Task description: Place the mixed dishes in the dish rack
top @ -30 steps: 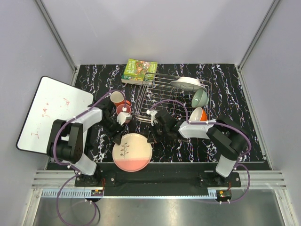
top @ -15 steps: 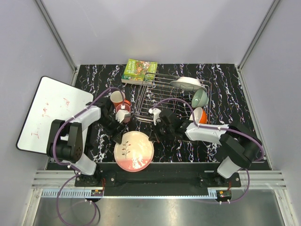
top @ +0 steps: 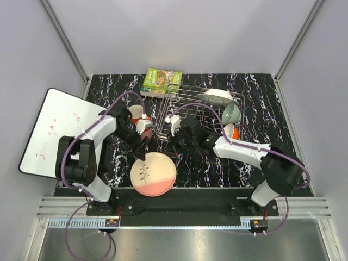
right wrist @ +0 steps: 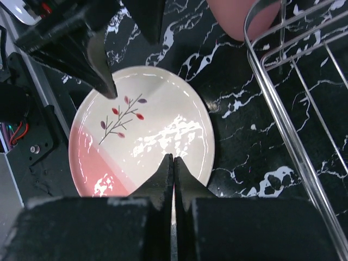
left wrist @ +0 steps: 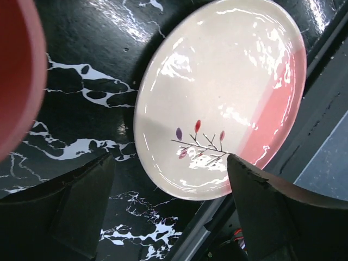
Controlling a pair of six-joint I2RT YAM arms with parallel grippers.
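The pink-and-cream plate [top: 153, 174] with its leaf sprig lies flat near the table's front edge, also in the left wrist view [left wrist: 217, 92] and the right wrist view [right wrist: 136, 130]. My left gripper [top: 142, 142] hovers open just behind it; its fingers [left wrist: 81, 201] straddle the plate's rim and hold nothing. My right gripper [right wrist: 173, 163] is shut and empty above the plate's right side [top: 175, 145]. A salmon-pink cup and an orange-red cup with a white inside stand beside the left gripper. The dish rack [top: 185, 103] holds a white plate [top: 217, 97], a pale green bowl [top: 231, 112] and an orange bowl [top: 231, 131].
A green book [top: 161, 80] lies at the back, touching the rack's left corner. A white board with red scribbles [top: 60, 128] leans off the table's left edge. The rack's wire rim [right wrist: 283, 103] runs close behind my right gripper.
My left gripper opened wider and drew back from the plate toward the cups. The right gripper, still shut, pulled back toward the rack. The plate stays flat.
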